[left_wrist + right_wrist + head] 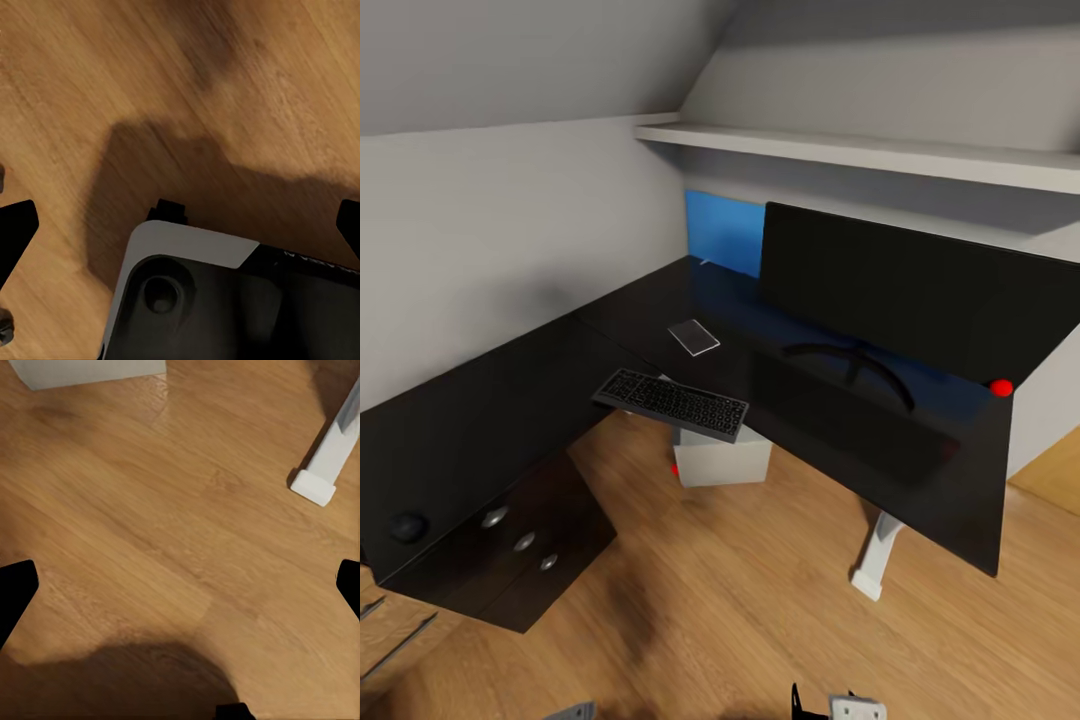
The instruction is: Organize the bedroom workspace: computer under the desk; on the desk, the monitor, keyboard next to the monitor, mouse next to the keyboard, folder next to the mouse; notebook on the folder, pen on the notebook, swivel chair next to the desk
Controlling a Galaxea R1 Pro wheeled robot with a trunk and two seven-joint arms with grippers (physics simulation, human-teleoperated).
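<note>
The black L-shaped desk (510, 400) fills the head view. On its right wing stands the monitor (920, 290). The keyboard (671, 403) lies at the inner corner, partly overhanging the edge. Under it sits the grey computer (722, 460), whose corner is also in the right wrist view (90, 371). A small dark rounded thing, perhaps the mouse (407, 525), rests on the left wing. My left gripper (180, 229) and right gripper (180, 592) hang open and empty over the wood floor. The folder, pen and swivel chair are out of view.
A small flat dark notebook (693, 337) lies on the desk behind the keyboard. The black drawer unit (520, 545) stands under the left wing, and the white desk leg (875, 560) (322, 472) under the right. A shelf (860, 150) runs above. My own base (195, 300) is below the left gripper.
</note>
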